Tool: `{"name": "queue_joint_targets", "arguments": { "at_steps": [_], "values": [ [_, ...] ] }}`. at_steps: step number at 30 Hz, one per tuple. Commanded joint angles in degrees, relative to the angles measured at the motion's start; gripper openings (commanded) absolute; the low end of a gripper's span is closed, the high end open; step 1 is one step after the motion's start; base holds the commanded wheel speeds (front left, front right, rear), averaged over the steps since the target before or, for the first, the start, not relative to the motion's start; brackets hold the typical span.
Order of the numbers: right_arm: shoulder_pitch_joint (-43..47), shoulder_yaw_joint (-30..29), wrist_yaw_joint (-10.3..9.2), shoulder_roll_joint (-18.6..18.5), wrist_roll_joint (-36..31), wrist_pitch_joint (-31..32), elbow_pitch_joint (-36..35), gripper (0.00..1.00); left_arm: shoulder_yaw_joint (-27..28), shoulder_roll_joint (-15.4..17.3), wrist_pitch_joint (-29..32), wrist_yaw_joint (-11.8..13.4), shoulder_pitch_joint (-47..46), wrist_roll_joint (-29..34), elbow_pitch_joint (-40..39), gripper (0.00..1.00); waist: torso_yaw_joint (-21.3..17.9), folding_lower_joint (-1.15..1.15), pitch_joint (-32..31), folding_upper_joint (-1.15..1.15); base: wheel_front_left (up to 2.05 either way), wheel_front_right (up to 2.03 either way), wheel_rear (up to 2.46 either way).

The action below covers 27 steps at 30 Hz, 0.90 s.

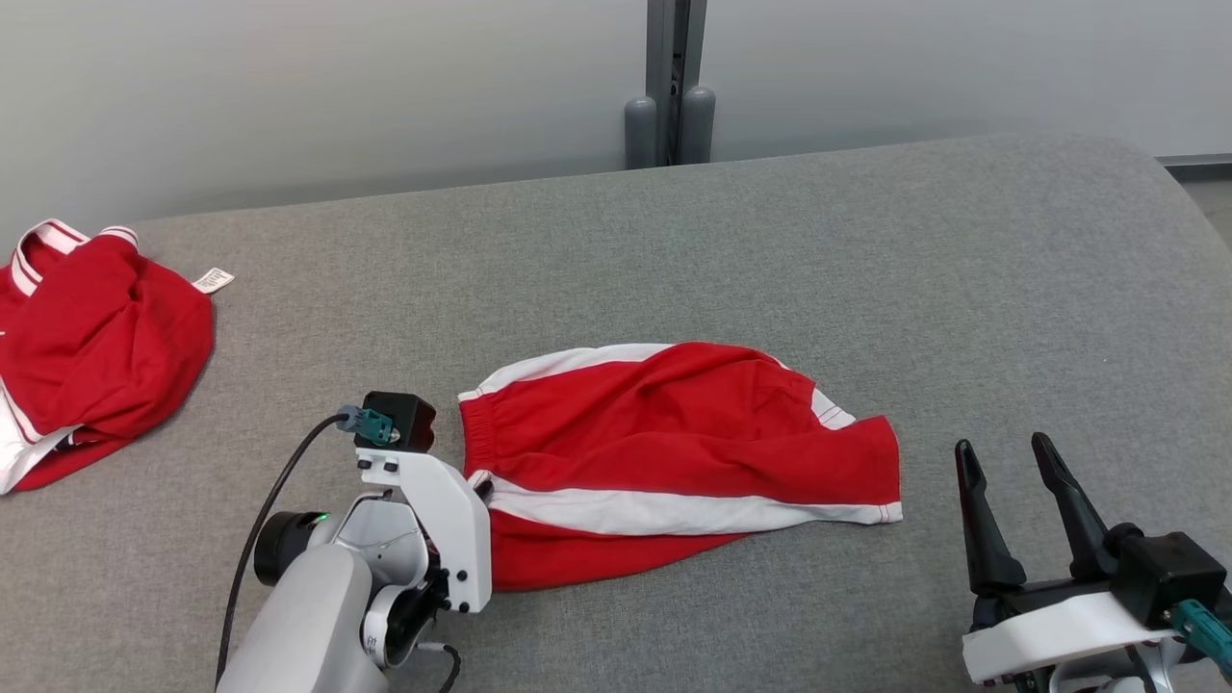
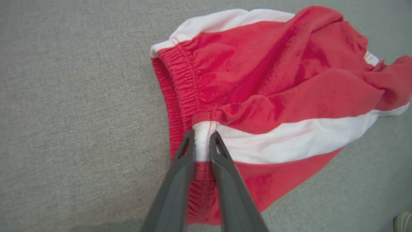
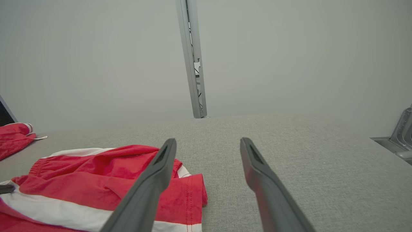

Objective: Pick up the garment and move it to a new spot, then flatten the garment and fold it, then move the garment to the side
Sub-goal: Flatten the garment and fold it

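Observation:
The garment is a pair of red shorts with white side stripes, lying rumpled on the grey table, waistband to the left. My left gripper is shut on a pinched fold of the white stripe at the waistband. In the head view my left gripper sits at the garment's left edge, mostly hidden by its own wrist. At the lower right my right gripper stands open and empty, just right of the garment's leg hem. The right wrist view shows the garment to the left of my right gripper.
A second red and white garment lies bunched at the table's far left, also seen as a red heap. A grey post stands behind the table against a pale wall. The table's right end curves away.

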Motion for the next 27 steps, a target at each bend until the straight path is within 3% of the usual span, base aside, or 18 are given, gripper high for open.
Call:
{"name": "queue_joint_targets", "arguments": {
  "at_steps": [1, 2, 4, 7, 8, 9, 10, 19, 27],
  "values": [
    [-0.5, -0.1, 0.02, -0.3, 0.1, -0.3, 0.0, 1.0, 0.0, 0.4, 0.5, 0.3, 0.6, -0.3, -0.3, 0.17, -0.1, 0.0, 0.0, 0.0, 0.0, 0.0, 0.0],
    [-0.5, -0.2, 0.02, -0.3, 0.1, -0.3, 0.0, 1.0, 0.0, 0.5, 0.8, 0.6, 0.7, -0.4, -0.5, 0.18, -0.1, 0.0, 0.0, 0.0, 0.0, 0.0, 0.0],
    [-0.6, -0.2, 0.02, -0.3, 0.1, -0.3, 0.0, 1.0, -0.2, 0.7, 1.5, 0.7, 1.1, -0.3, -0.9, 0.29, -0.3, 0.0, 0.1, 0.0, 0.0, 0.0, 0.0],
    [-0.7, -0.4, 0.02, -0.3, 0.0, -0.3, 0.0, 1.0, -0.5, 1.3, 2.3, 0.7, 1.5, -0.4, -1.6, 0.31, -0.4, 0.0, 0.1, 0.0, 0.0, 0.0, 0.0],
    [-0.7, -0.4, 0.02, -0.3, 0.0, -0.3, -0.1, 1.0, -0.6, 1.5, 2.2, 0.6, 1.6, -0.3, -2.0, 0.19, -0.4, 0.0, 0.1, 0.0, 0.0, 0.0, 0.0],
    [-0.7, -0.4, 0.02, -0.3, 0.1, -0.3, -0.1, 1.0, -0.7, 1.7, 2.1, 0.6, 1.8, -0.2, -2.5, 0.16, -0.5, 0.0, 0.1, 0.0, 0.0, 0.0, 0.0],
    [-0.6, -0.5, 0.02, -0.3, 0.1, -0.3, -0.1, 1.0, -0.7, 1.8, 1.8, 0.6, 2.1, -0.1, -3.1, 0.0, -0.5, 0.0, 0.1, 0.0, 0.0, 0.0, 0.0],
    [0.9, -0.5, 0.02, -0.3, 0.0, -0.3, 2.0, 1.0, 2.1, 2.6, -5.2, 1.5, 7.8, -1.7, -10.0, 0.0, -0.3, 0.0, 0.1, 0.0, 0.0, 0.0, 0.0],
    [1.0, 0.9, 0.02, -0.9, -0.8, -0.3, 11.7, 1.0, 4.3, 2.0, -14.3, 3.7, 13.3, -1.7, -13.1, 0.0, 1.8, 0.0, 0.1, 0.0, 0.0, 0.0, 0.0]
  ]
}}
